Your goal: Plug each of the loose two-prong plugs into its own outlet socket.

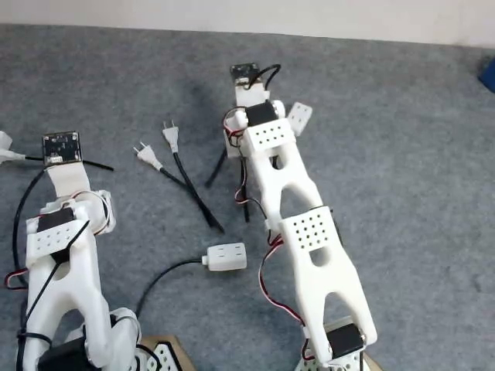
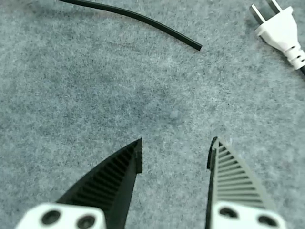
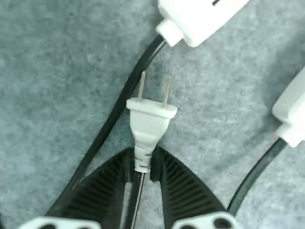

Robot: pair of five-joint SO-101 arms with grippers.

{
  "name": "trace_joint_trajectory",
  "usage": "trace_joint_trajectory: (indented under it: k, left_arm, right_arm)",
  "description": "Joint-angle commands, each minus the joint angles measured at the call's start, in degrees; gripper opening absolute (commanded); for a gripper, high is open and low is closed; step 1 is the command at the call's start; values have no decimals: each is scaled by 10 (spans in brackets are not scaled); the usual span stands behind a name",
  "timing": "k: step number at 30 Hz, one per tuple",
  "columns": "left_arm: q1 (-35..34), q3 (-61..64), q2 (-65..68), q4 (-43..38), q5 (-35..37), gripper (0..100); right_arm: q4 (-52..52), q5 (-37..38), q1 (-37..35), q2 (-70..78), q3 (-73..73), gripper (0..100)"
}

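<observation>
Near the socket block [image 3: 200, 16], right pincer [image 3: 143, 156] grips the plug [image 3: 150, 117]; square its prongs to the slots. Left pincer [image 2: 176, 142]: open.

Loose plugs: far plug [image 1: 170, 135] and near plug [image 1: 147, 155], side by side on grey carpet [image 1: 402, 139].
Outlet socket [image 1: 226, 256]: between left arm [image 1: 58, 255] and right arm [image 1: 309, 232].

A left plug [image 1: 144, 154] and a right plug [image 1: 170, 137] lie side by side on the carpet [image 1: 402, 170] between the arms. Their prongs point away from the bases, and their cords trail back toward a near socket [image 1: 227, 256]. The right gripper [image 3: 143, 157] clamps a third plug [image 3: 147, 119] at its cord end, prongs just short of a far socket [image 3: 200, 16]. A corded block [image 3: 293, 112] lies beside them. The left gripper [image 2: 174, 152] hangs spread over bare carpet.
</observation>
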Motion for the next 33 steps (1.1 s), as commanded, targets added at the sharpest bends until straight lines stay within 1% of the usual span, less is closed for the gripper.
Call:
trace_joint_trajectory:
  k: [1,4,5,6,8,11,12,17,21,23,27,29,33]
  left_arm:
    - [9,-7,-19,-8,1,235]
    - [9,-24,-17,-6,1,235]
    - [9,-30,-16,-6,1,235]
    - [9,-36,-15,-4,1,235]
    - [9,-55,-15,24,1,235]
    - [20,-102,-15,82,0,235]
    - [24,-122,-15,100,0,235]
    - [70,-217,-15,193,0,235]
    - [105,-287,-15,289,0,238]
    - [124,-311,-15,331,-2,238]
    - [174,-330,-19,394,-41,239]
    - [188,-331,-20,409,-60,239]
    - [193,-322,-43,408,-95,253]
  right_arm:
    - [86,40,-26,-15,-23,5]
    - [163,76,-37,-59,-95,5]
    - [162,89,-37,-79,-112,5]
    - [162,97,-33,-103,-112,5]
    - [162,101,-22,-164,-58,5]
    - [160,106,-17,-284,97,5]
    - [160,119,-22,-327,150,5]
    - [160,192,-93,-576,411,5]
    - [151,207,-124,-775,608,5]
    - [124,209,-125,-863,698,5]
    - [56,258,-129,-1017,884,5]
    - [2,278,-128,-1084,978,5]
    - [-129,280,-128,-1178,1155,5]
